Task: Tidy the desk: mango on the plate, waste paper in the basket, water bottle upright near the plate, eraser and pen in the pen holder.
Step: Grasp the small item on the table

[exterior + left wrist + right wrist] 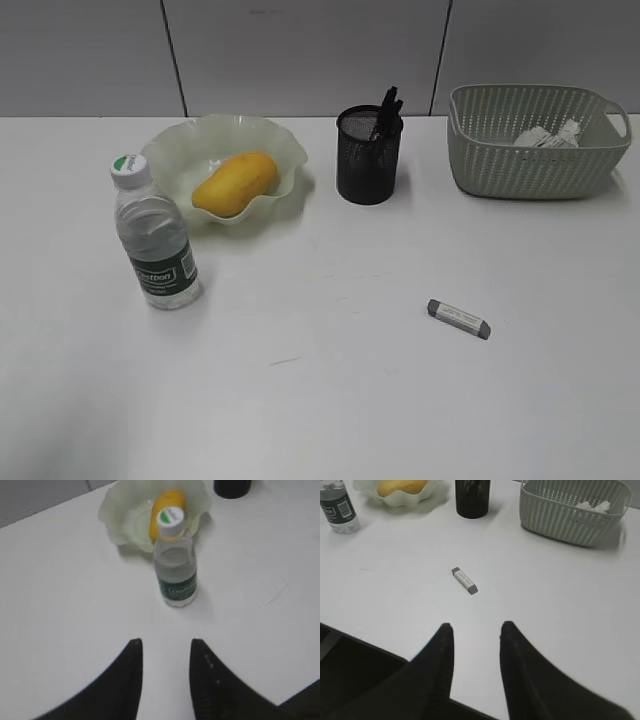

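Observation:
The yellow mango (234, 183) lies in the pale green ruffled plate (170, 150). The water bottle (153, 236) stands upright in front of the plate's left side; it also shows in the left wrist view (174, 560). A black pen (386, 108) stands in the black mesh pen holder (368, 156). Waste paper (548, 137) lies in the sage-green basket (530, 170). The grey eraser (459, 319) lies flat on the white desk (320, 400); it also shows in the right wrist view (464, 580). My left gripper (165, 642) is open and empty, short of the bottle. My right gripper (476, 627) is open and empty, short of the eraser.
A grey panelled wall (300, 50) stands behind the desk. The desk's near edge (365, 642) shows by my right gripper. Neither arm shows in the exterior view.

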You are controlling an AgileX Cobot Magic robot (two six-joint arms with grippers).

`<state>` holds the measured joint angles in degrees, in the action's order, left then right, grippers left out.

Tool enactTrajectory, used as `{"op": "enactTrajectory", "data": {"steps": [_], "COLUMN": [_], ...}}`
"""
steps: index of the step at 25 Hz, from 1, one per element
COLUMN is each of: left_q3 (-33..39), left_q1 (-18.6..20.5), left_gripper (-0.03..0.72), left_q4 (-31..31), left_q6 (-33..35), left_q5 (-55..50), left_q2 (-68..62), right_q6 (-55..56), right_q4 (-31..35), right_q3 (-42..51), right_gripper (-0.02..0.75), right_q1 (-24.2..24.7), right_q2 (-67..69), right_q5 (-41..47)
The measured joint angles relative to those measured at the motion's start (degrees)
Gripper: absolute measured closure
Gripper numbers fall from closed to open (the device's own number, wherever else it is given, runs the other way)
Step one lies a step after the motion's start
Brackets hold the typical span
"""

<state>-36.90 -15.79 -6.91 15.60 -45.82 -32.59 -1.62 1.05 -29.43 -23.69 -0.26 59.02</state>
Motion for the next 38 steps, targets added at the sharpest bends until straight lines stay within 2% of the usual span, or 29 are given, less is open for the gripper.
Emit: {"op": "enactTrajectory", "data": {"steps": [2,5,8,11,13,15,17,20,23,25,30,38], "left_q3": [-2.38,-6.87,-12.57,-19.43,-24.34,-29.59,-34.35,-41.03,-46.7,-50.0,-57.25,-65.21], "left_q1": [-0.5,-3.43,-9.86,-19.26,-23.72,-26.35,-27.45,-27.8,-29.17,-31.03,-34.36,-34.91], "left_gripper": [0.447,0.447,0.447,0.447,0.447,0.447,0.447,0.435,0.382,0.338,0.304,0.304], "left_q4": [-4.22,-6.79,-5.62,-0.62,1.77,2.3,1.25,-4.81,-9.62,-10.6,-10.76,-12.99], "left_q6": [5.62,8.91,9.94,10.08,10.12,11.43,15.12,23.71,33.51,37.72,40.32,40.62], "left_q5": [2.73,6.01,8.11,9.77,10.08,10.15,8.91,5.08,2.68,3.2,7.98,9.09], "left_q2": [-6.74,-18.71,-29.54,-40.84,-48.9,-56.1,-63.69,-73.32,-80.88,-84.63,-92.5,-100.66], "right_q6": [1.62,2.41,2.63,2.63,2.67,2.69,2.69,2.74,2.75,2.8,2.8,2.8], "right_q4": [-1.05,-1.64,-1.7,-1.7,-1.7,-1.7,-1.7,-1.7,-1.7,-1.7,-1.7,-1.7], "right_q3": [0.18,0.24,0.24,0.24,0.24,0.24,0.24,0.24,0.24,0.24,0.24,0.24], "right_gripper": [0.475,0.476,0.476,0.476,0.477,0.478,0.479,0.479,0.48,0.479,0.48,0.48], "right_q1": [0.0,0.0,0.0,0.0,0.0,0.0,0.0,0.0,0.0,0.0,0.0,0.0], "right_q2": [-0.13,-0.13,-0.13,-0.13,-0.13,-0.13,-0.13,-0.13,-0.13,-0.13,-0.13,-0.13], "right_q5": [0.28,0.47,0.46,0.46,0.46,0.46,0.46,0.46,0.46,0.46,0.46,0.46]}}
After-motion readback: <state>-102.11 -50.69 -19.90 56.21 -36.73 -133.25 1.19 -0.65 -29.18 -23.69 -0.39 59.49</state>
